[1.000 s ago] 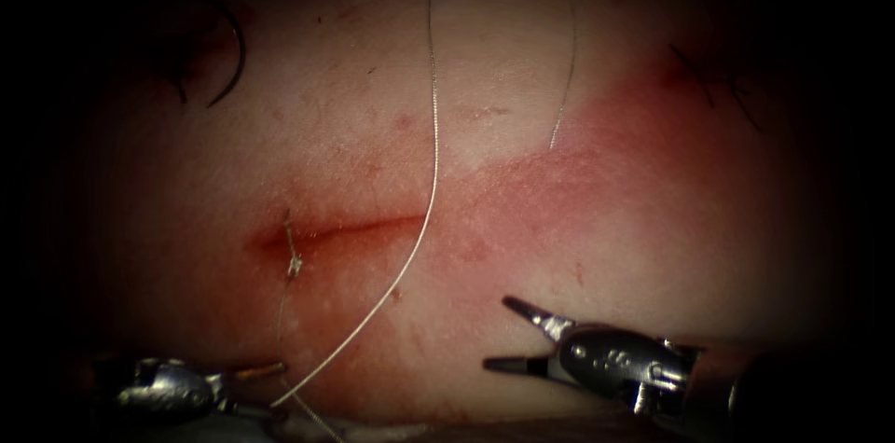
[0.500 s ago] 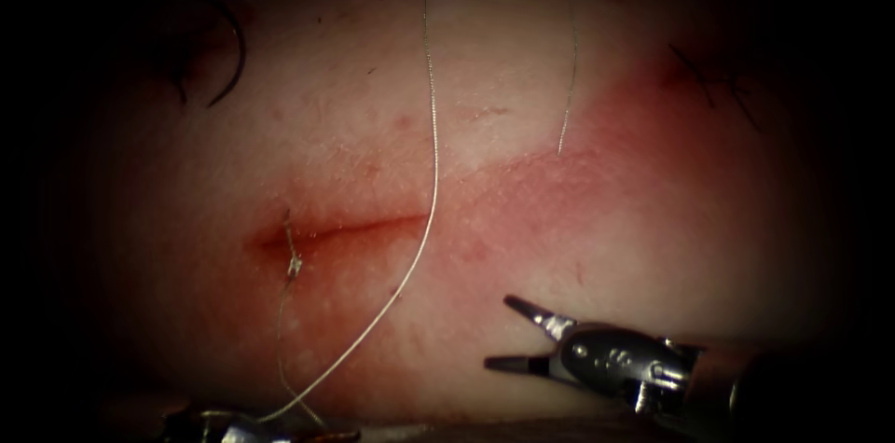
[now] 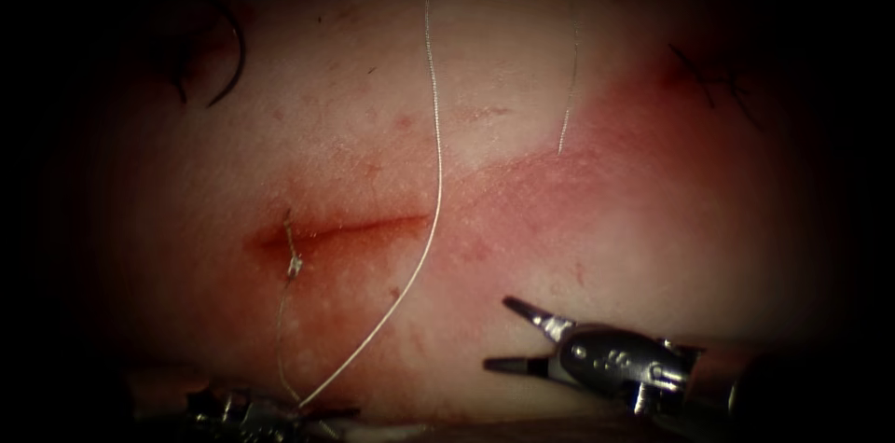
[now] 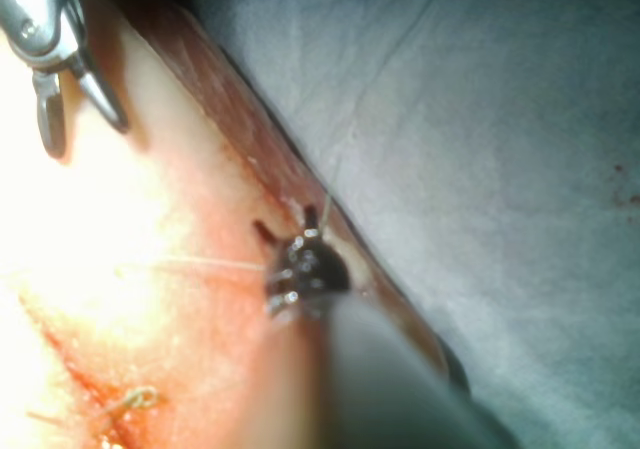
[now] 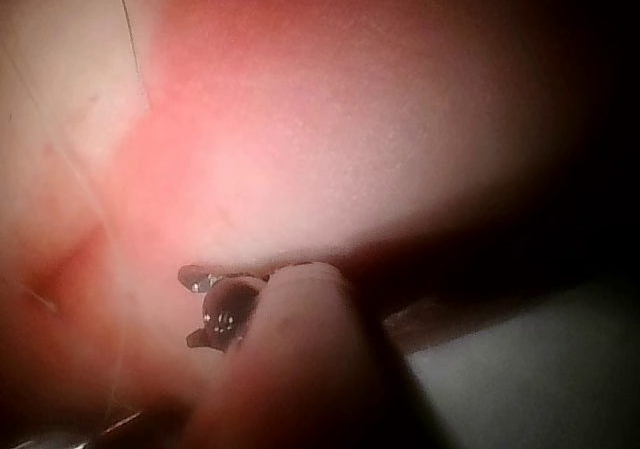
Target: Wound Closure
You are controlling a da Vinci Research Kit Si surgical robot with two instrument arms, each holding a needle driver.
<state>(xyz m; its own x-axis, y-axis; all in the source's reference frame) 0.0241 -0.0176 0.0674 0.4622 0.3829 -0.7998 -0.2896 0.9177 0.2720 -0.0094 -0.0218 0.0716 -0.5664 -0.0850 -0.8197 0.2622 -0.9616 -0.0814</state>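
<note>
The tissue (image 3: pixel 522 219) spans the frame, its cut (image 3: pixel 340 230) left of centre. My right tool (image 3: pixel 508 336), lower right, gapes, grasping nothing. My left tool (image 3: pixel 247 406), bottom left, is open by the thread (image 3: pixel 434 173). The needle (image 3: pixel 228 51) lies upper left

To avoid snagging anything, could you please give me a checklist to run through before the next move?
1. Left gripper open by the thread: ok.
2. Right gripper open, holding nothing: ok.
3. Needle on the tissue, up and left of the cut, held by neither tool; tip in the tissue: cannot tell.
4. Knot sits at the cut's left end: ok.
5. Thread's free end lies loose, right of the cut: ok.
</note>
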